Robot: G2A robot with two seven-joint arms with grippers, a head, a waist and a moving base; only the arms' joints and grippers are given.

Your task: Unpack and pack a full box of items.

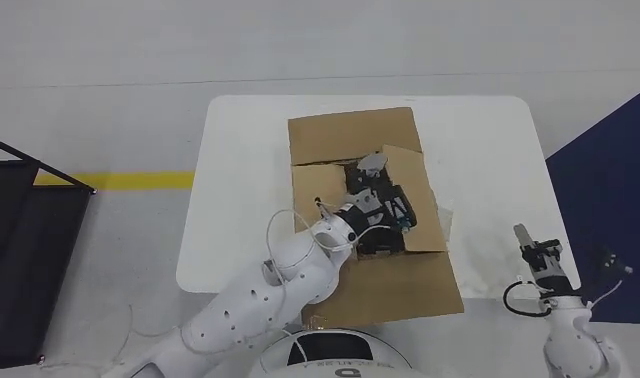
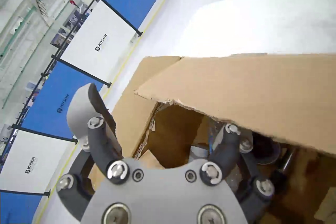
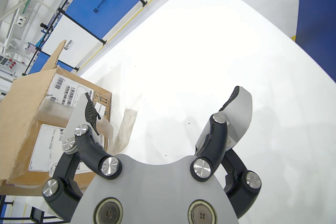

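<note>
An open brown cardboard box (image 1: 350, 138) stands in the middle of the white table (image 1: 480, 148), its end flaps spread outward and its side flaps leaning in over the opening. My left gripper (image 1: 375, 183) is down in the box's opening. In the left wrist view the left gripper (image 2: 155, 112) is open: one finger (image 2: 86, 104) sits above the box's edge, and the other (image 2: 225, 135) reaches under a torn flap (image 2: 249, 93). Dark items (image 2: 265, 149) lie deep inside, too shadowed to identify. My right gripper (image 1: 535, 248) is open and empty above bare table near the front right edge, apart from the box (image 3: 52, 114).
A strip of clear tape (image 3: 126, 125) hangs off the box's labelled side onto the table. A black frame (image 1: 30, 258) stands on the floor at the left, and a blue panel (image 1: 600, 178) stands at the right. Bare table lies to the right of the box.
</note>
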